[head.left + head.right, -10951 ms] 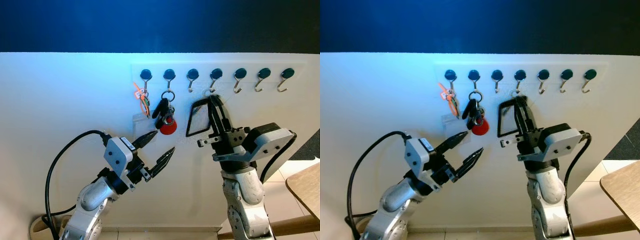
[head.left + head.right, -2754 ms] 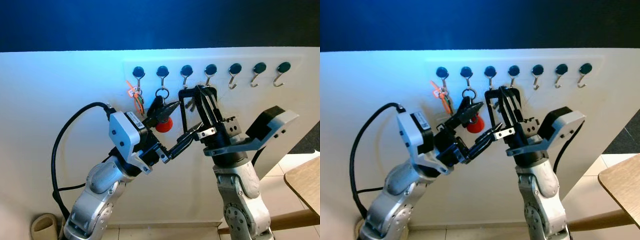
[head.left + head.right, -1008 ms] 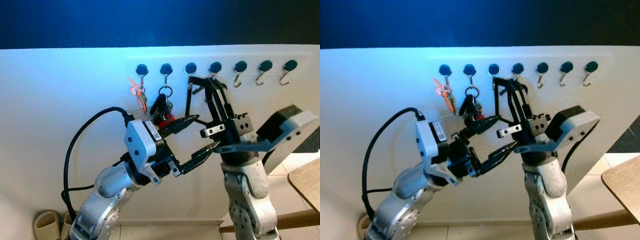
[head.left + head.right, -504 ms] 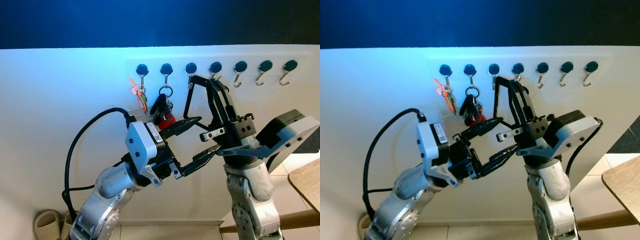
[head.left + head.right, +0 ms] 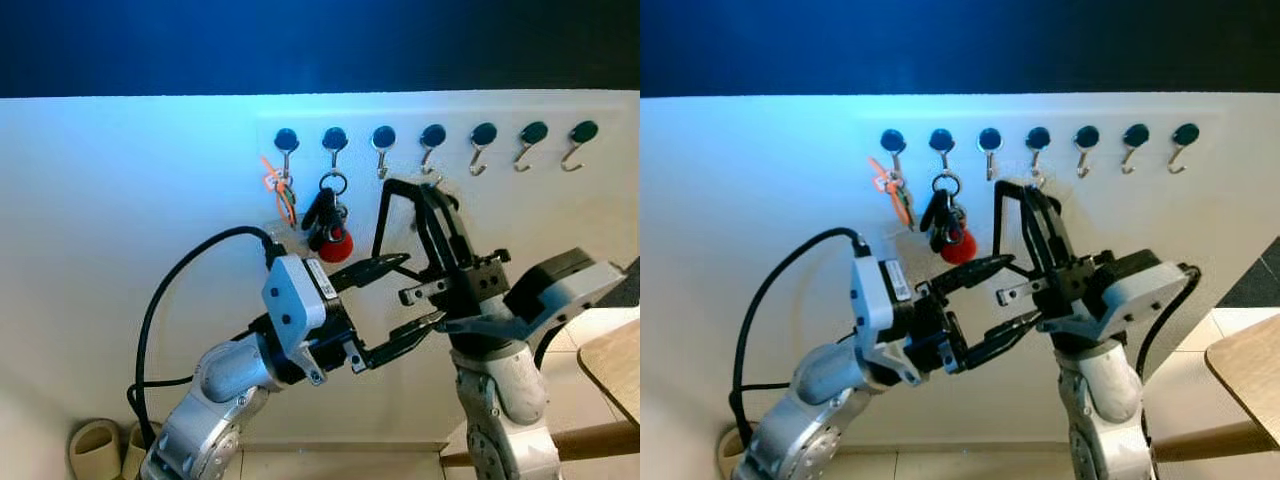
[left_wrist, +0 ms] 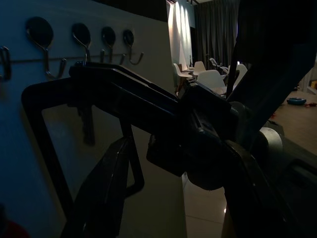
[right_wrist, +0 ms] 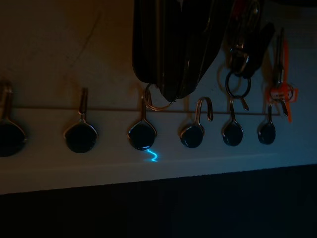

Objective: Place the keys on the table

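The keys hang on the second hook. We keep the left claw open, at their 5 o'clock; right claw holds the black frame. Lift the ring upward first.

White wall (dark blue band above) — wooden table at right
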Tool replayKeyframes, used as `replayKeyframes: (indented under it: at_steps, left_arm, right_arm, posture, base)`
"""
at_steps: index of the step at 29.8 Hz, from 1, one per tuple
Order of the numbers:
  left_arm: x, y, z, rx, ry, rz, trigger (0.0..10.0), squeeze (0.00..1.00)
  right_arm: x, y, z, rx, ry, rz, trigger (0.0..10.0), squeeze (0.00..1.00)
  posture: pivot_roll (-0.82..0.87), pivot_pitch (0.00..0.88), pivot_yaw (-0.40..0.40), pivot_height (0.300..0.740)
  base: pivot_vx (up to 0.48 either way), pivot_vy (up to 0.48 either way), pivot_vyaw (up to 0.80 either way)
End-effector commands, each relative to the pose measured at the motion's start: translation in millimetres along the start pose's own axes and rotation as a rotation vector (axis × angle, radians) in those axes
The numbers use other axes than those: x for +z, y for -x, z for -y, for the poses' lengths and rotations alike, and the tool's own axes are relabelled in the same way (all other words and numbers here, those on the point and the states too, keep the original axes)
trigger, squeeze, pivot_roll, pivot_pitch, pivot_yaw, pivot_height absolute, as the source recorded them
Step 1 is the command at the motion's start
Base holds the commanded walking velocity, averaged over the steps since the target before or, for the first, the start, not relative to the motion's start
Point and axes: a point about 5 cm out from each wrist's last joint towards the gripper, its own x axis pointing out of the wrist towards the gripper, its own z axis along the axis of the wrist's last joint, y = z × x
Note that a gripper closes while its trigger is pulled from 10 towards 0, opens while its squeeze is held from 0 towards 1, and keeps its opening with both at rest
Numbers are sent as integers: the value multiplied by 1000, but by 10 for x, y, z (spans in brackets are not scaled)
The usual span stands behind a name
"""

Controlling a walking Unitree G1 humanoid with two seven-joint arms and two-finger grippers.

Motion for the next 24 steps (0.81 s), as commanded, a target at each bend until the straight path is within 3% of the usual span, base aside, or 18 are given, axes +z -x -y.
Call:
replayKeyframes:
  at_steps: [1,4,6,13,17,20,24]
  left_arm:
    - [108,19,-139,107,-48,48,10000,0]
    - [103,27,-156,122,-54,49,10000,0]
    - [71,74,-210,174,-67,43,10000,0]
    - [-48,232,-286,240,-88,-15,10000,0]
    - [-220,414,-336,296,-76,-97,10000,0]
    - [-336,586,-374,351,-66,-152,10000,0]
    - [-375,646,-361,349,-53,-171,10000,0]
  right_arm:
    - [-105,99,-150,75,1,-60,10000,0]
    - [-126,135,-126,65,25,-71,10000,0]
    - [-229,274,-94,53,78,-126,10000,0]
    - [-457,543,51,-65,99,-271,10000,0]
    - [-675,859,213,-165,119,-422,10000,0]
    - [-744,1036,261,-166,142,-482,10000,0]
    - [-736,1030,265,-168,143,-474,10000,0]
  posture:
    - [19,92,28,740]
    - [20,93,27,740]
    - [19,93,28,740]
    - [18,92,26,740]
    - [21,90,22,740]
    - [22,90,21,740]
    - [21,90,22,740]
  base:
    - [0,0,0]
    - [0,0,0]
    - [0,0,0]
    - [0,0,0]
    - [0,0,0]
    - [0,0,0]
    - [0,0,0]
